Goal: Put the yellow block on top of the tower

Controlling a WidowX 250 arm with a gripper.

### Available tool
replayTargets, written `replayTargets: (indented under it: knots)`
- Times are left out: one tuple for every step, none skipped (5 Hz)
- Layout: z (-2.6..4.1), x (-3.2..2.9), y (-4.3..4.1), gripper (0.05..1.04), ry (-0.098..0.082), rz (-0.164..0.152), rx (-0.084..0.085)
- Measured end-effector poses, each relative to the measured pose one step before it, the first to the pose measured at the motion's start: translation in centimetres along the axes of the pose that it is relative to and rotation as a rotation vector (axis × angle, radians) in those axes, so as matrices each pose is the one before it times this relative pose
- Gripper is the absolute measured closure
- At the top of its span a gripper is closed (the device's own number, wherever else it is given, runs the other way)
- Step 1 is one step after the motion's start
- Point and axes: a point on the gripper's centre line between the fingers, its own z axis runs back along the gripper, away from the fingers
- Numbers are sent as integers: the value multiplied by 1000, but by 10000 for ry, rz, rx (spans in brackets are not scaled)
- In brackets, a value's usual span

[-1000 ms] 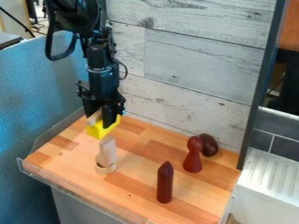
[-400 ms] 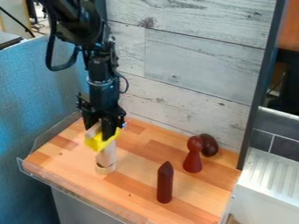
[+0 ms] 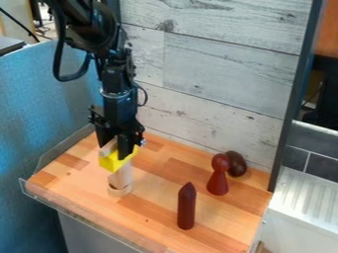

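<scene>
Pincer (image 3: 115, 148): grasping the yellow block (image 3: 116, 162), fingers either side of it, pointing down. Block position: over the head of the tower (image 3: 121, 177), hiding its top end. Contact between block and tower: cannot tell from this angle. Tower: slim pale upright on a round pale foot (image 3: 119, 190), standing on the worktop (image 3: 148, 197).

Step in hand, as judged: final alignment and set-down.

Procedure notes:
1. Centre the block's middle over the upright before any release. The bearing face looks narrow against the block, so an off-centre load would likely tip.
2. Level the underside, then lower straight down, slowly. Halt at first touch; pressing on could lean or topple the upright.
3. Let the tower take the weight, then part the fingers evenly and only a little. A one-sided opening could drag the block askew.
4. Lift vertically, no sideways travel until the fingertips clear the block.

Red pieces (image 3: 218, 175) stand well apart from the tower; they should not hinder a vertical approach.
</scene>
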Motion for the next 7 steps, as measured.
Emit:
replayTargets:
  knots:
    - [1,-37,-207,539,23,-22,-131]
    - [243,339,177,539,-113,1,47]
    - [60,91,31,539,-32,42,4]
    - [242,309,182,539,-94,38,51]
    - [33,61,-8,539,-10,-8,17]
    - [-8,258,-254,539,-68,-89,53]
    - [-267,-90,-64,539,95,-3,-11]
